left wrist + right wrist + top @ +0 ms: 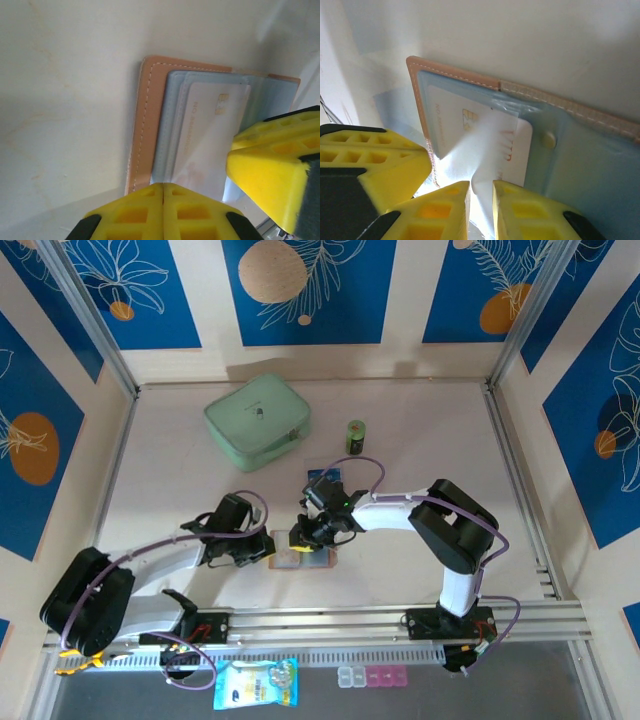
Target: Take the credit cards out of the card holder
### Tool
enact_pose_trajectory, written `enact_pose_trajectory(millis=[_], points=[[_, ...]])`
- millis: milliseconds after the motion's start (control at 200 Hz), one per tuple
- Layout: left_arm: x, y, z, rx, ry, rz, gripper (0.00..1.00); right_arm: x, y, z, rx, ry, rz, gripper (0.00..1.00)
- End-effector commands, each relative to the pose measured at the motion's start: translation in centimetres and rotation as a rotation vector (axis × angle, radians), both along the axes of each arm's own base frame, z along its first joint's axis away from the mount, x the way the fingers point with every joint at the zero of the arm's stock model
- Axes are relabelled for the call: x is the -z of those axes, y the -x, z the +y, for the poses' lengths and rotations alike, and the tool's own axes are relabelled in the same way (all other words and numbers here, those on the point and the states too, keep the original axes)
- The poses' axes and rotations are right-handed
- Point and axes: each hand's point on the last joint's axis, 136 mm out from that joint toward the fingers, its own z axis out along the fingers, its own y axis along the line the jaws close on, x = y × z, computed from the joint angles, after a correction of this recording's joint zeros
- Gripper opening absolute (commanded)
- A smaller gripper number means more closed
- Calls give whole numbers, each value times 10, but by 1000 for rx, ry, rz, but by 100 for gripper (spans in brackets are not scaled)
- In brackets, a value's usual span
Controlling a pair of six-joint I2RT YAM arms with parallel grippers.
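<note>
The left tool (258, 546) is pressed shut, right at the 9 o'clock edge of the card holder (314, 560). The card holder lies open on the table (170, 470), near its 6 o'clock side. A white card (485, 135) sticks out of it. The right tool (480, 197) reaches in from 2 o'clock, its fingers narrow on that card's edge.

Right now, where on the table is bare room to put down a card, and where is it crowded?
Free: the patch between the green can, right arm and right rail; also between the mint case, left arm and left rail. Crowded: the near middle, where the left hand and right hand meet on the holder and its card.
</note>
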Motion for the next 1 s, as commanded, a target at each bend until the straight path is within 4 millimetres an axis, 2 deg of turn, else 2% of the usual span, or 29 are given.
enact_pose_trajectory(millis=[0, 135, 285, 595, 995], points=[[-13, -11, 1, -3, -9, -44, 8, 7, 9, -3, -12, 25, 38, 20], [-13, -14, -7, 20, 18, -33, 8, 8, 10, -4, -11, 30, 37, 21], [-2, -12, -11, 28, 34, -12, 8, 7, 9, -5, -7, 38, 38, 24], [22, 4, 9, 1, -43, 33, 5, 7, 9, -20, -8, 130, 7, 31], [21, 7, 10, -6, -35, 40, 6, 4, 8, -26, -12, 157, -14, 32]])
